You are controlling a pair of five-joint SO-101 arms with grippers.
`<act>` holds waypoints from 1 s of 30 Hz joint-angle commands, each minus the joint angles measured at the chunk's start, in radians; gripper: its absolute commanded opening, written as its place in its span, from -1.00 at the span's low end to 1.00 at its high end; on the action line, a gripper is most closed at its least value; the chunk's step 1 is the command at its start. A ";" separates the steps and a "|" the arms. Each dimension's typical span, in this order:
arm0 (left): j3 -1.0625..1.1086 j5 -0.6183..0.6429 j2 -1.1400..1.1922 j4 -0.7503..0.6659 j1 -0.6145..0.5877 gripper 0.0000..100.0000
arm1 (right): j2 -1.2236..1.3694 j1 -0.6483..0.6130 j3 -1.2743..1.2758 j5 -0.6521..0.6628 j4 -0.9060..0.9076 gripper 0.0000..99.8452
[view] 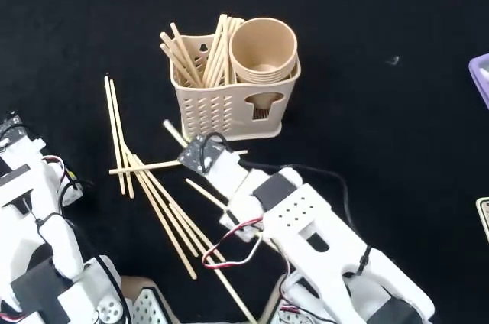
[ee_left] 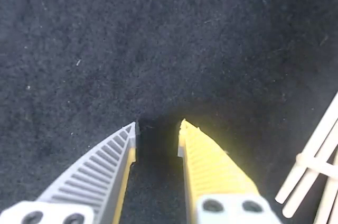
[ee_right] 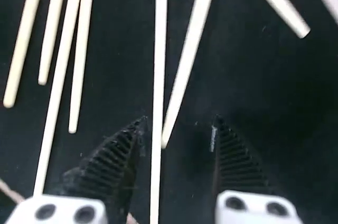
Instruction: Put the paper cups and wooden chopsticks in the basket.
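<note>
A beige slotted basket [view: 229, 106] stands mid-table. Stacked paper cups [view: 263, 50] fill its right half and several wooden chopsticks [view: 206, 53] stand in its left half. More loose chopsticks [view: 153, 194] lie crossed on the black cloth in front and to the left of it. My right gripper [view: 200, 154] [ee_right: 179, 121] hangs open just above these, and two chopsticks [ee_right: 158, 76] run between its black fingers. My left gripper [ee_left: 157, 125] is open over bare cloth, with a few chopsticks [ee_left: 311, 166] off to one side. The left arm [view: 30, 186] sits at the table's near left corner.
A purple object [view: 480, 76] pokes in at the right edge, and a pale item [view: 483, 217] lies lower on that edge. The right arm's cable [view: 306, 170] trails across the cloth behind it. Black cloth stretches open around the basket's back and right.
</note>
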 commanded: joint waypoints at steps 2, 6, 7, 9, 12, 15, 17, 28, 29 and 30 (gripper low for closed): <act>-0.047 0.012 -0.011 0.003 -0.012 -0.73 | -0.033 -0.017 0.004 0.048 0.006 -0.66; -0.047 0.012 -0.011 0.003 -0.012 -0.73 | -0.033 -0.006 0.085 0.104 -0.123 -0.66; -0.047 0.012 -0.011 0.003 -0.012 -0.73 | -0.033 0.009 0.110 0.104 -0.169 -0.66; -0.047 0.012 -0.011 0.003 -0.012 -0.73 | -0.031 0.063 0.151 0.107 -0.269 -0.66; -0.047 0.012 -0.011 0.003 -0.012 -0.73 | -0.031 0.149 0.174 0.110 -0.361 -0.66; -0.047 0.012 -0.011 0.003 -0.012 -0.73 | -0.031 0.158 0.170 0.146 -0.350 -0.66; -0.047 0.012 -0.011 0.003 -0.012 -0.73 | -0.031 0.157 0.171 0.153 -0.348 -0.66; -0.047 0.012 -0.011 0.003 -0.012 -0.73 | 0.004 0.098 0.068 0.060 -0.319 -0.66; -0.047 0.012 -0.011 0.003 -0.012 -0.73 | 0.035 0.087 0.050 0.044 -0.319 -0.66; -0.047 0.012 -0.011 0.003 -0.012 -0.73 | 0.074 0.080 0.031 0.040 -0.319 -0.66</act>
